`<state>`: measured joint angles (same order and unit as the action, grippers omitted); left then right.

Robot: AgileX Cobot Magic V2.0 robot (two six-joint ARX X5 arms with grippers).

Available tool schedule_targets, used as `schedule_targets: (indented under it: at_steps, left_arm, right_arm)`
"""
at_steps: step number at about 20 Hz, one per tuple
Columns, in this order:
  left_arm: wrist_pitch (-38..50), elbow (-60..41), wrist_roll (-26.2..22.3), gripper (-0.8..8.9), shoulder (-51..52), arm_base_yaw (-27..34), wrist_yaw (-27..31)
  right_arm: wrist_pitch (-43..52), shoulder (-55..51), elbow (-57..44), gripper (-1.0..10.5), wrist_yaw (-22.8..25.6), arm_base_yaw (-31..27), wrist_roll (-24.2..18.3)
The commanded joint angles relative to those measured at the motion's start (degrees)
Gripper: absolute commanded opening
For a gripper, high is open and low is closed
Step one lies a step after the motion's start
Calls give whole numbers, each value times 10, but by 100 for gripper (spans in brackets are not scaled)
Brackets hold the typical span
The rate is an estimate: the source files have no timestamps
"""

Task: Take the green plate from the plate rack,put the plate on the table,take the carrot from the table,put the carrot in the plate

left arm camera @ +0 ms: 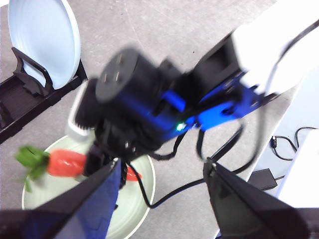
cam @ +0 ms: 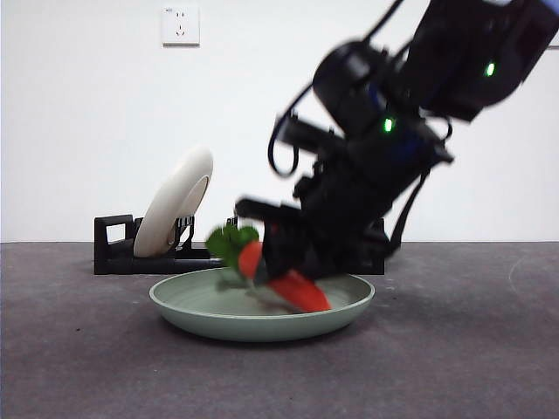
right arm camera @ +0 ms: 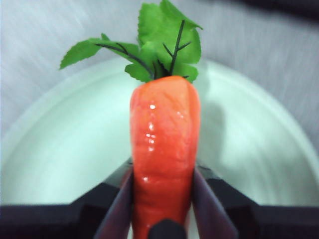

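Right gripper (right arm camera: pixel 162 209) pinching the carrot (right arm camera: pixel 164 149), jaws tight on both flanks, leaves beyond the fingertips. Hanging over the green plate (cam: pixel 262 319), rim ringing it. Left gripper (left arm camera: pixel 162 199) about half open, high above.

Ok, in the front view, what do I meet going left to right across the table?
plate rack → cream-white plate → carrot, its leaves leftmost, held over the green plate → right gripper and its arm.

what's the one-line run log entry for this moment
right gripper: shut on carrot, over green plate | green plate: on table | left gripper: open, waiting above | phase: placing carrot
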<state>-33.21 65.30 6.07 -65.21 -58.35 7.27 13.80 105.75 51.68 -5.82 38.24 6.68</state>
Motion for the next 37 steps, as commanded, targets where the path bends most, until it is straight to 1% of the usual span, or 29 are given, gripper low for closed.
schedule_targets:
  at_steps: [1,2,3,4,5,6,7,9,12,14,17,22,24,26,28,30,31,32,33,34,35,36,37]
  left_arm:
    - [1,-3,2,283,2,-1,1]
    - [1,-3,2,283,2,-1,1]
    - [1,-3,2,283,2,-1,1]
    - [1,-3,2,283,2,-1,1]
    - [1,-3,2,283,2,-1,1]
    - [1,-3,2,283,2,-1,1]
    - [1,-3,2,283,2,-1,1]
    - [1,-3,2,283,2,-1,1]
    - [1,-3,2,283,2,-1,1]
    - [1,-3,2,283,2,-1,1]
    - [-6,-3,0,283,2,-1,1]
    - [-52,-3,-1,283,2,-1,1]
    - [-67,-3,0,283,2,-1,-1]
    - [-83,-3,0,283,2,-1,-3]
    - [-109,-3,0,283,2,-1,-4]
    - [-138,-3,0,283,2,-1,-4]
    - [-150,-3,0,283,2,-1,-7]
    - [-156,-3,0,280,2,-1,-12]
    - [-158,-3,0,274,2,-1,-20]
    - [-158,-3,0,204,2,-1,-22]
    - [-159,-3,0,81,2,-1,-26]
    - [-159,-3,0,-16,2,-1,-29]
    - [-158,-3,1,-6,2,-1,-31]
  right_arm:
    - [4,16,-2,-16,2,1,5]
    - [1,17,-2,-15,2,1,5]
    - [0,17,-2,14,-1,2,5]
    - [0,17,-2,100,-2,2,5]
    - [-2,17,-2,230,-2,2,7]
    - [-3,17,-2,383,-2,2,11]
    - [-3,17,-2,467,-2,2,14]
    - [-7,8,-2,504,-2,2,14]
    - [-25,-39,-2,504,-2,2,14]
    - [-66,-96,-2,504,-2,2,14]
    - [-183,-210,-2,503,-2,2,9]
    - [-448,-410,-2,501,-3,2,5]
    - [-543,-478,-2,500,-18,2,2]
    - [-609,-537,-2,500,-42,2,2]
    - [-653,-586,-2,500,-63,2,3]
    - [-680,-622,-2,498,-62,2,3]
    - [-689,-636,-2,479,-62,2,3]
    - [-693,-643,-2,415,-62,2,3]
    - [-694,-650,-2,289,-62,2,3]
    - [-694,-654,-2,142,-62,2,3]
    - [-693,-655,-2,5,-62,2,3]
    - [-693,-655,-2,-16,-62,2,3]
    - [-694,-655,-2,-5,-62,2,3]
